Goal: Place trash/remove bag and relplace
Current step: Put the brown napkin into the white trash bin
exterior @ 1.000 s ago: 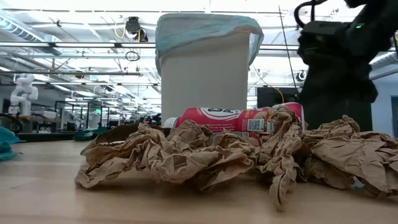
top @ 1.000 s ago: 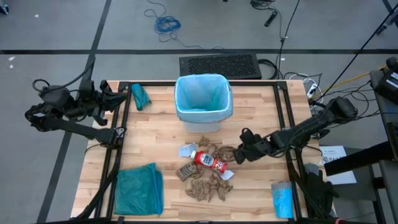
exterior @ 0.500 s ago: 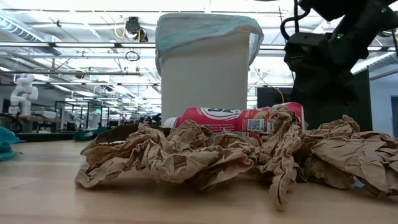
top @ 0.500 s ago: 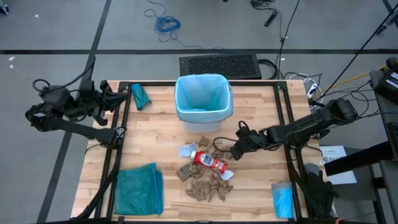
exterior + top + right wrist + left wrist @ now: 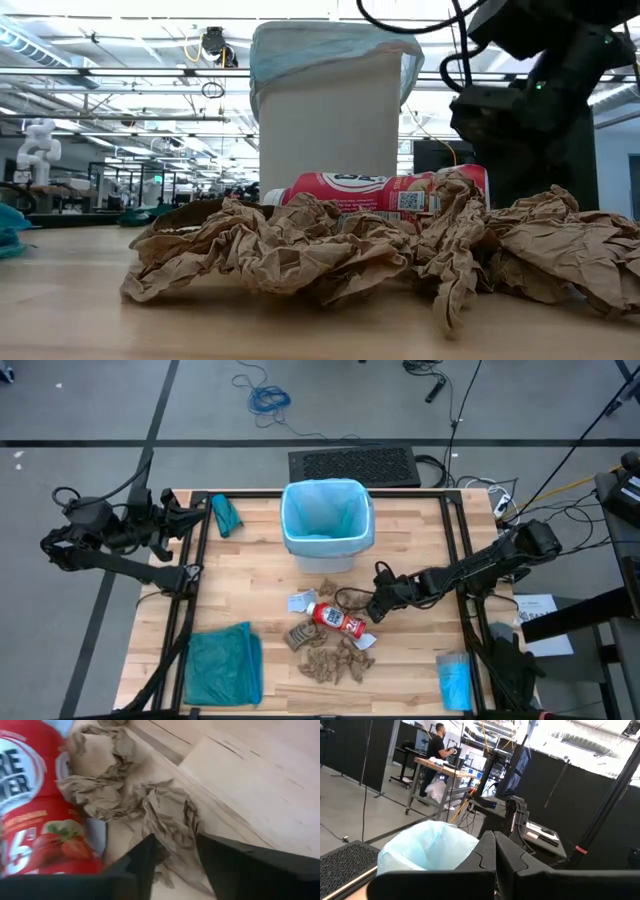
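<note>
We see the right gripper (image 5: 375,607) low over the table (image 5: 250,585), at the edge of the trash (image 5: 335,635). Its two fingers (image 5: 142,865) stand a little apart, and a crumpled brown paper scrap (image 5: 170,827) lies between them; we cannot tell if the fingers already press on it. The red-and-white bottle (image 5: 338,621) lies just beside the fingers, on the side away from the arm. The other paper scraps (image 5: 290,250) lie in a heap beyond the bottle. The white bin (image 5: 327,525) stands behind the fingertips, near them, and the pale blue bag (image 5: 325,510) lines it. The left gripper (image 5: 492,855) waits at the table's left edge, fingers together, and holds nothing.
</note>
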Available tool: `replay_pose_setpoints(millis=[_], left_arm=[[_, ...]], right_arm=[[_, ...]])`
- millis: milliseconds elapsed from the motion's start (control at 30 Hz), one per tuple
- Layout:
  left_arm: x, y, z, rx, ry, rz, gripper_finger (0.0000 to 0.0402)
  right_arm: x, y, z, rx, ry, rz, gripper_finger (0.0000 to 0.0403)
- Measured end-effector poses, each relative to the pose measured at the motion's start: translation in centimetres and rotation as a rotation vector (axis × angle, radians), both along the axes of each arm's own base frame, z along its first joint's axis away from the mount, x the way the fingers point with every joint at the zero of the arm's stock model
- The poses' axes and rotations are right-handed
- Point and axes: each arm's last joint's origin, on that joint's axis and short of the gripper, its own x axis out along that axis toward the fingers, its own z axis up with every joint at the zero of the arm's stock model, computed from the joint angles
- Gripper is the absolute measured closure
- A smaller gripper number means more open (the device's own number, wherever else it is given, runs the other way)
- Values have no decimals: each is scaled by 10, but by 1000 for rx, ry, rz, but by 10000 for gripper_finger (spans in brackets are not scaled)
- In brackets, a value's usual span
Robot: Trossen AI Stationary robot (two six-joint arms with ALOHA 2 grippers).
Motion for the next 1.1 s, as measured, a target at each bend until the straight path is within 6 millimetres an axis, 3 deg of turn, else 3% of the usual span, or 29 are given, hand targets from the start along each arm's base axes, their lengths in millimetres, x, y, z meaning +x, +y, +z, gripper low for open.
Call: replay_pose_setpoints(millis=[100,167,433,800,1100], left_arm=[[0,0,0,0,0,0,401],[0,0,0,0,0,0,401],[0,0,0,0,0,0,401],[0,0,0,1,0,0,401],[0,0,0,1,0,2,401]], right_arm=[[0,0,-1,-3,3,-5,371],[1,0,-1,-4,-5,-6,392],[-4,3,19,9,-96,-2,402],[-31,6,79,37,-390,-11,403],[-44,1,132,25,-784,53,403]])
